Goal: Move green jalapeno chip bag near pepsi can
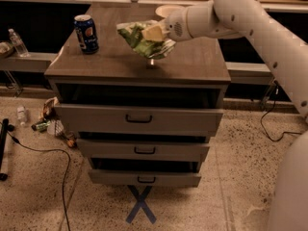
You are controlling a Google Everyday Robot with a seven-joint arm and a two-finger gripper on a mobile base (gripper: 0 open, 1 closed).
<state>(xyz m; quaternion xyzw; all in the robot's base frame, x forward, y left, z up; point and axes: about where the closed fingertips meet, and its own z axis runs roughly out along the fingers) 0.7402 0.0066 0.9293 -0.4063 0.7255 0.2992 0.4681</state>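
The green jalapeno chip bag [143,39] is a crumpled light-green foil bag, held up off the brown cabinet top [192,61] above its middle. My gripper [156,32] comes in from the right on a white arm and is shut on the bag's upper right part. The pepsi can [86,33] is dark blue with a round logo and stands upright at the top's back left corner. The bag hangs to the right of the can with a gap between them.
A white bowl [166,10] lies at the back of the top, behind the gripper. The cabinet's three drawers [139,119] stand slightly pulled out. A clear bottle [18,42] sits on a ledge at the left. Litter and a black cable [53,150] lie on the floor at the left.
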